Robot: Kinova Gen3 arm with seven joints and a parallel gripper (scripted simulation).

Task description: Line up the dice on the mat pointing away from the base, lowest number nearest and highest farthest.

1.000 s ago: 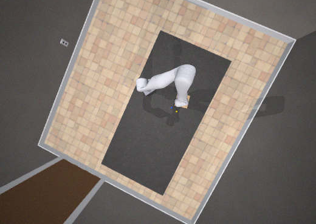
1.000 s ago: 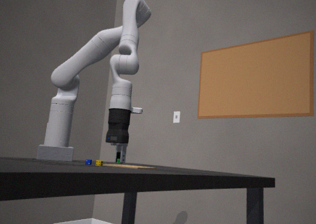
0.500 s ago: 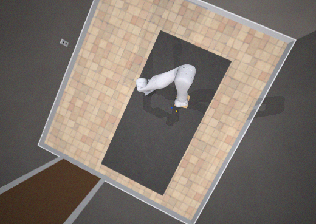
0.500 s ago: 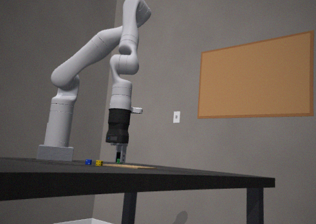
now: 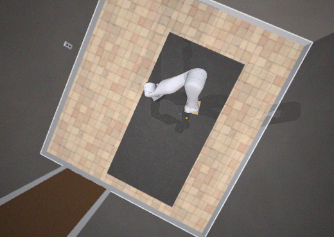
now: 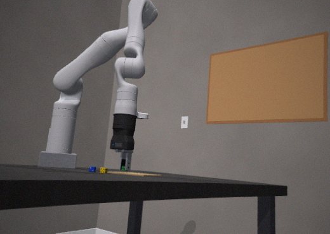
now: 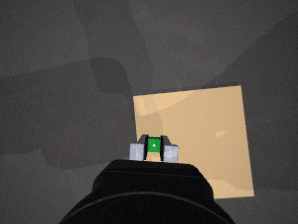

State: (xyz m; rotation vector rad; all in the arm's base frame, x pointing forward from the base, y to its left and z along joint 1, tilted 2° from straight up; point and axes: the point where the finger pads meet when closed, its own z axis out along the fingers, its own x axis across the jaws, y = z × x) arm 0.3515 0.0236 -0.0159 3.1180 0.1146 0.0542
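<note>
No words or letters can be read. The green die (image 6: 124,168) (image 7: 153,145) has one little white dot on the side that faces the wrist camera. That dot means one. The yellow die (image 5: 186,117) (image 6: 103,170) has dark dots on its sides, but they are too tiny and blurry to count for sure. The blue die (image 5: 181,114) (image 6: 92,169) is too small to read. The black part of the arm (image 6: 123,136) has a small gray patch, and any writing there is too fuzzy to read.
</note>
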